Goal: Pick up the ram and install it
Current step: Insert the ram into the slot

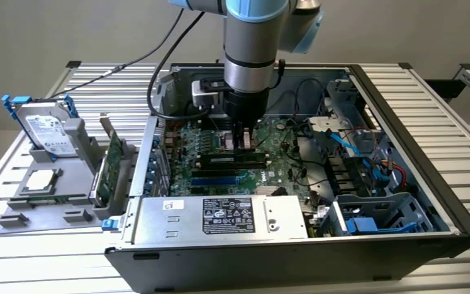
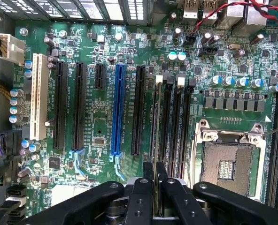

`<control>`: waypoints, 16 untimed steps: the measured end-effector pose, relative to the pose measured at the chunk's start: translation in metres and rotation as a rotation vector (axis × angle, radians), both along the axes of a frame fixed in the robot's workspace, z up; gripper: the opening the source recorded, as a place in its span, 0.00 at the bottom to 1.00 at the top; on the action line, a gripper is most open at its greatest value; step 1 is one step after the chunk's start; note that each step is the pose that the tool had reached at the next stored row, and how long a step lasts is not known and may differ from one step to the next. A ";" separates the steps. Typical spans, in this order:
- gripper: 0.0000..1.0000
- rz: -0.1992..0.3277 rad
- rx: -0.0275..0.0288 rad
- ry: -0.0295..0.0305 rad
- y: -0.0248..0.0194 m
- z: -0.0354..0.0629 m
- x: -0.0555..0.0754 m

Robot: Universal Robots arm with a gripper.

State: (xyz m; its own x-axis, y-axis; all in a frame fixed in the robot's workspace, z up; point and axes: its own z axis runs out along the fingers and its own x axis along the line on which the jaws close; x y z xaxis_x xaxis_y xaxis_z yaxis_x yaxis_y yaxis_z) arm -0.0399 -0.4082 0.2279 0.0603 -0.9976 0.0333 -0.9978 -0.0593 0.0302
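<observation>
Open PC case (image 1: pixel 431 202) mid-counter: power supply (image 1: pixel 218 214) at its near wall, motherboard (image 2: pixel 101 117) behind it. Claw (image 2: pixel 154 171) is down inside the case, pinching the ram (image 2: pixel 155 122). The ram stands on edge along the outermost memory slot (image 2: pixel 176 126) row, beside the empty processor socket (image 2: pixel 228 159); seated or not, can't tell. Gray holder (image 1: pixel 22 214) by the counter edge at the exterior view's left holds processor (image 1: pixel 39 179), expansion card (image 1: pixel 112 162), then hard drive (image 1: pixel 46 131).
</observation>
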 end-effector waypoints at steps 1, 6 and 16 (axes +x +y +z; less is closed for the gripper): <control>0.14 -0.001 -0.0002 -0.0009 0.0000 0.0000 0.000; 0.14 -0.002 -0.0006 -0.0028 0.0000 0.0000 0.000; 0.14 -0.006 -0.0040 -0.0059 0.0003 -0.0007 0.001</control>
